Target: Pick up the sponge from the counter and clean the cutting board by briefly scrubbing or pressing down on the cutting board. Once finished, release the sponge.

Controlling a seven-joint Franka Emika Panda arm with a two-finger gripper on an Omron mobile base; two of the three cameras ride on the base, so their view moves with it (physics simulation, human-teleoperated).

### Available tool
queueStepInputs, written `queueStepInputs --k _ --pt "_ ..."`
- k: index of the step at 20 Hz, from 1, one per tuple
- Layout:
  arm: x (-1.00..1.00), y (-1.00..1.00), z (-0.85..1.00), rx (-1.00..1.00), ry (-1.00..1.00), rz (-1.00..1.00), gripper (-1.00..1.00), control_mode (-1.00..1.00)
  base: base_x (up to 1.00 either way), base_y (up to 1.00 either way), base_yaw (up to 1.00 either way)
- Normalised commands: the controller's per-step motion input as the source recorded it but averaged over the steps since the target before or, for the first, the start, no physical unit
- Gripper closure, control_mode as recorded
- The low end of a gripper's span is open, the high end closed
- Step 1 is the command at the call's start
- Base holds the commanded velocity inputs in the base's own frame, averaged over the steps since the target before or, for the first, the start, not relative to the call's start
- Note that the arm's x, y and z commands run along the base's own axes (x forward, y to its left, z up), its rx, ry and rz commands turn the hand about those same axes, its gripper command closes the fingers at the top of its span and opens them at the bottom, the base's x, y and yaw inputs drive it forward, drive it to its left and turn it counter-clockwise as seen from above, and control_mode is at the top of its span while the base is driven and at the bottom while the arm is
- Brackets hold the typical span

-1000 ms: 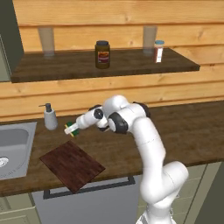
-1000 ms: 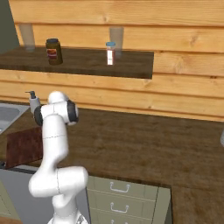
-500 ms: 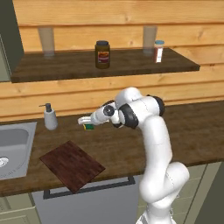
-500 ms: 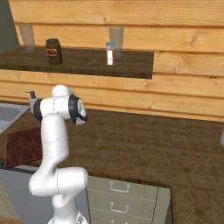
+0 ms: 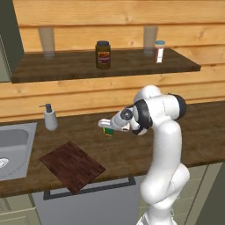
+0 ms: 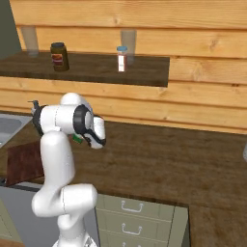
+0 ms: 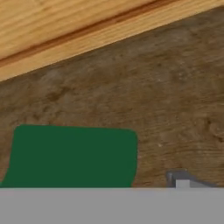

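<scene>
Green on top and yellow beneath, the sponge [image 5: 108, 131] sits just under my gripper [image 5: 107, 125], above the dark wooden counter [image 5: 197, 132] and well apart from the cutting board [image 5: 72, 165], which lies lower left near the counter's front edge. My fingers stand spread wide and grip nothing. Whether the sponge already touches the counter, I cannot tell.

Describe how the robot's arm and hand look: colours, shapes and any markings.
The arm is glossy white, built of rounded tubular segments with dark grey-black bands at the joints. The hand is small, pale and boxy, with a dark round disc at the wrist. No cables or markings are visible.
</scene>
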Motion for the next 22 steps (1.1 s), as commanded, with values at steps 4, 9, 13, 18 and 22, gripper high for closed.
queueStepInputs --k 4,9,13,18,22 --pt "-1.00 -0.99 0.00 -0.03 0.24 -0.01 -1.00 -1.00 0.00 0.00 0.00" --pt "-1.00 -0.51 -0.05 -0.25 0.29 0.06 -1.00 -1.00 0.00 0.00 0.00" --pt "-1.00 -0.01 -0.80 -0.58 0.51 0.15 -1.00 -1.00 0.00 0.00 0.00" --pt "-0.91 0.00 -0.37 -0.35 0.35 0.13 -1.00 -1.00 0.00 0.00 0.00" --pt "-0.63 0.36 -0.21 0.00 0.15 0.07 -1.00 -1.00 0.00 0.00 0.00"
